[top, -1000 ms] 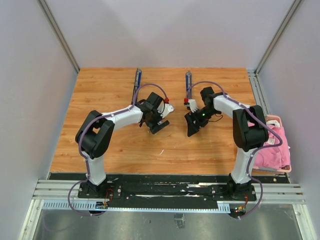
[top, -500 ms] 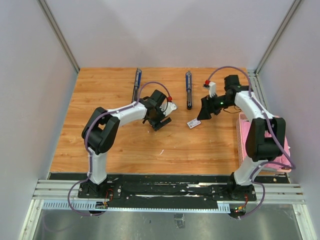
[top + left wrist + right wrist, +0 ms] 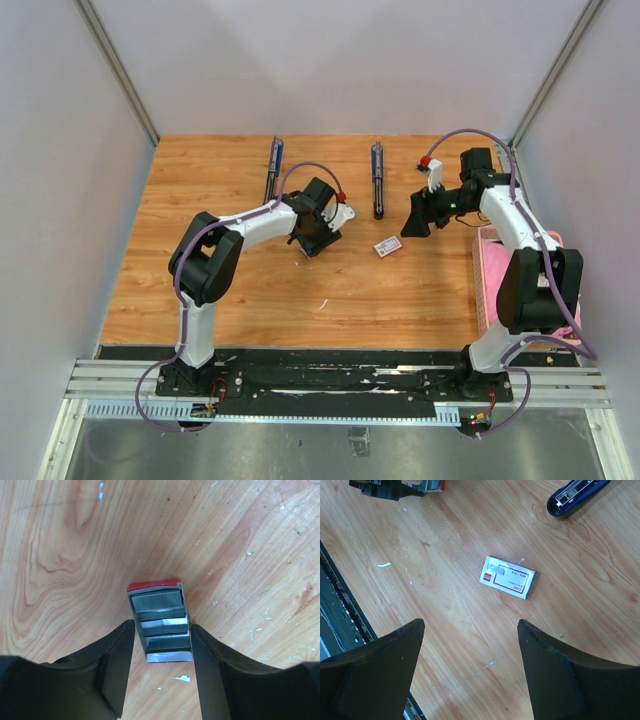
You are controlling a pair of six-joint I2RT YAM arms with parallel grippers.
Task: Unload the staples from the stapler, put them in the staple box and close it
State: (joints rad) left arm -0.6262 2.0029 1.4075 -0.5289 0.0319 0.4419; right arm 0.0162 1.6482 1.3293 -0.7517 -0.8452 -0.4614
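The left gripper (image 3: pixel 163 625) hangs low over the wooden table (image 3: pixel 200 290), its two black fingers (image 3: pixel 117 670) set close on either side of a small open tray (image 3: pixel 154 585) with red ends. Whether they already pinch the tray or stand a hair off it cannot be told from the wrist view. In the tray lie the staples (image 3: pixel 157 601), silvery-grey strips laid crosswise one after another along its length, the nearer ones flanked by the fingers. The right gripper (image 3: pixel 470 625) hovers higher above the wood, its jaws spread wide and holding nothing. Beneath it, apart from both fingers, lies a small flat white box (image 3: pixel 509 577) with red marking. Seen from overhead, the box sits between the two grippers, nearer the right one. Two staplers lie opened out long on the far half of the table, roughly parallel and pointing away from the arms. The first stapler (image 3: pixel 274 170) lies beyond the left gripper, and the second stapler (image 3: pixel 377 180) lies farther back between the two grippers. Neither gripper touches a stapler.
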